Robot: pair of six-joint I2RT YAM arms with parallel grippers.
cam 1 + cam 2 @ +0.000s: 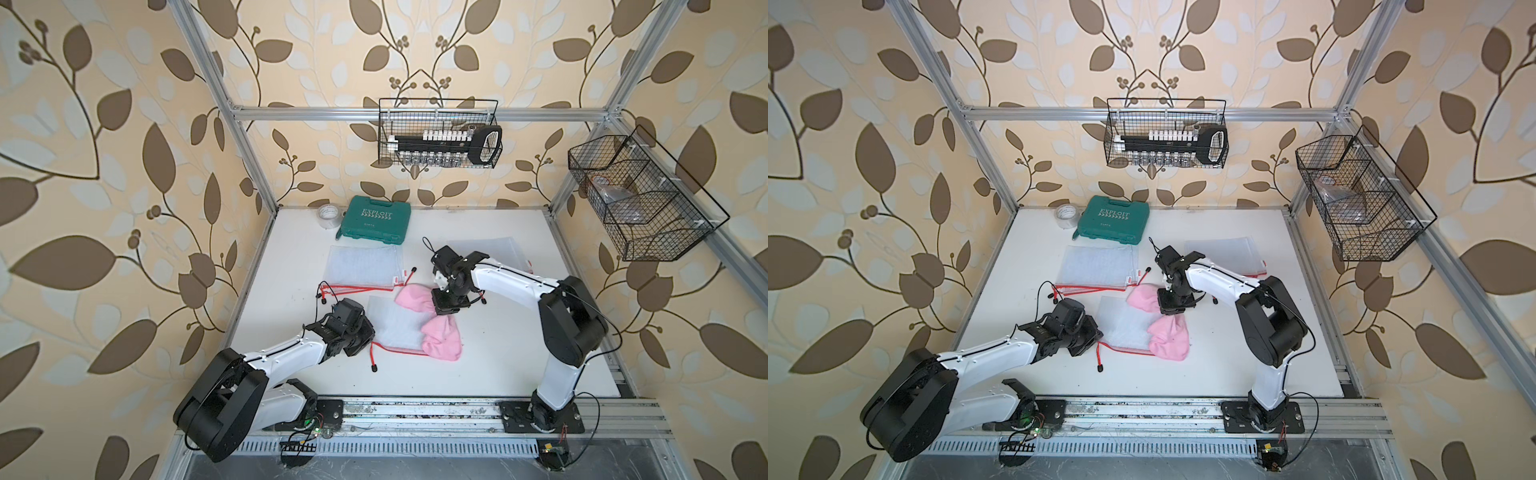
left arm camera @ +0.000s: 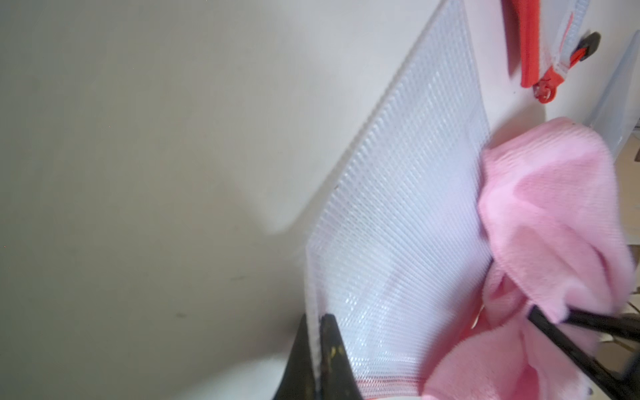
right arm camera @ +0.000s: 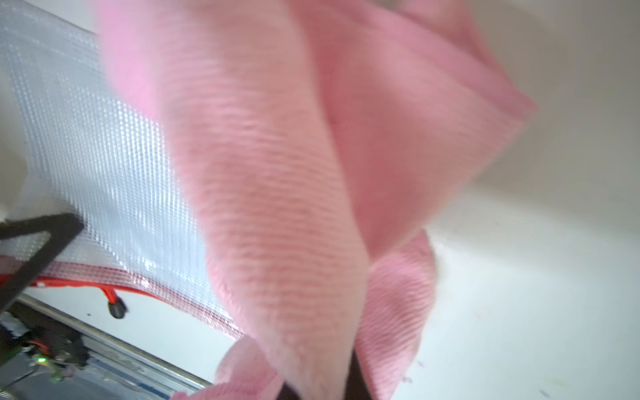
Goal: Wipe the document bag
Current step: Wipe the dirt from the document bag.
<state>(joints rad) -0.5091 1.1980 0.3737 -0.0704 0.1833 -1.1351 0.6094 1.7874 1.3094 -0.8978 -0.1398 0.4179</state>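
free: table (image 1: 519, 353) front-right | blocked: document bag (image 1: 392, 324), cloth (image 1: 442, 343) centre; toolbox (image 1: 376, 220), tape roll (image 1: 329, 215) back

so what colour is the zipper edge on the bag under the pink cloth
Red; the document bag's zipper edge shows best in the right wrist view.

Both top views are bright and evenly lit, bending at the edges. Wrist views are blurred; the pink cloth (image 3: 277, 207) smears, and a soft shadow lies on the table (image 2: 138, 173).

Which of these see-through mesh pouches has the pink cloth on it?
The frontmost clear mesh pouch, under the pink cloth; the others farther back carry none.
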